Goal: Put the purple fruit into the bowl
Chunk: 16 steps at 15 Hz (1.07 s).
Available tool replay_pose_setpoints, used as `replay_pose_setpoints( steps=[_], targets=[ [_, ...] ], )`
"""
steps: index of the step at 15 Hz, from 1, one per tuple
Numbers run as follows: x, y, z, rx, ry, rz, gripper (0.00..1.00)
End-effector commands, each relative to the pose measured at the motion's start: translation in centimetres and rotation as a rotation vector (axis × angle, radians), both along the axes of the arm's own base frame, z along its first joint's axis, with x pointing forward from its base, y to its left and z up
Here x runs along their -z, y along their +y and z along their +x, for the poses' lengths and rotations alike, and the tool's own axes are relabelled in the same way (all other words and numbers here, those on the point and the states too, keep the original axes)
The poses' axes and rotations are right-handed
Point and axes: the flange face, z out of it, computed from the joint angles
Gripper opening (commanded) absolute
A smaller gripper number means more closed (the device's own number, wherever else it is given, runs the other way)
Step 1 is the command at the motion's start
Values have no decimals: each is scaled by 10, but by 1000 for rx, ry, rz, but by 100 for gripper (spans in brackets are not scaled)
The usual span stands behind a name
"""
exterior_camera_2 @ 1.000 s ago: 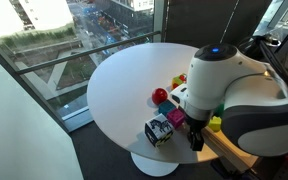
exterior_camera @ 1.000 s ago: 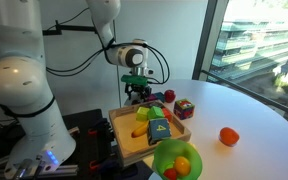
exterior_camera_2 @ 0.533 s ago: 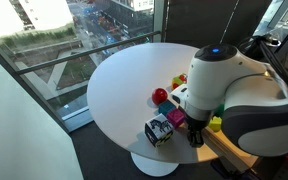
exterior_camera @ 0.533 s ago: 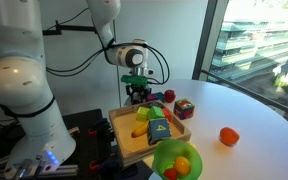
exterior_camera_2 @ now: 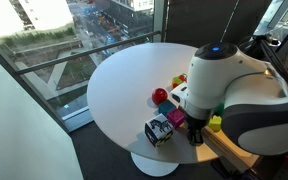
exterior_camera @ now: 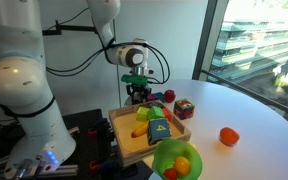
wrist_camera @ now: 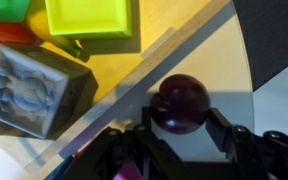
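In the wrist view the dark purple fruit (wrist_camera: 179, 103) sits round and glossy between my gripper's (wrist_camera: 182, 115) two black fingers, which press on both of its sides, just off the edge of the wooden tray (wrist_camera: 169, 30). In an exterior view the gripper (exterior_camera: 138, 96) hangs low over the table just beyond the tray's far end, and the fruit itself is too small to make out there. The lime-green bowl (exterior_camera: 162, 152) stands at the tray's near end with an orange fruit (exterior_camera: 182, 166) inside it.
The tray (exterior_camera: 130, 140) holds a yellow-green block (wrist_camera: 89, 17) and a grey cube (wrist_camera: 29, 90). On the white round table lie an orange fruit (exterior_camera: 228, 136), a red item (exterior_camera: 169, 96) and a multicoloured cube (exterior_camera: 184, 108). The arm's big body (exterior_camera_2: 224, 85) blocks much of an exterior view.
The jaws have closed from open onto the purple fruit. The arm and the other objects have not visibly moved.
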Motion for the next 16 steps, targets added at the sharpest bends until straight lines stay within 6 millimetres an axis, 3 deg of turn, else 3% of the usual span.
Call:
replay_pose_setpoints(
  steps=[1, 8, 16],
  targets=[
    [-20, -1, 5, 17, -17, -1, 33],
    [-51, 8, 12, 59, -55, 7, 33],
    [-90, -1, 25, 261, -45, -48, 33]
  ],
)
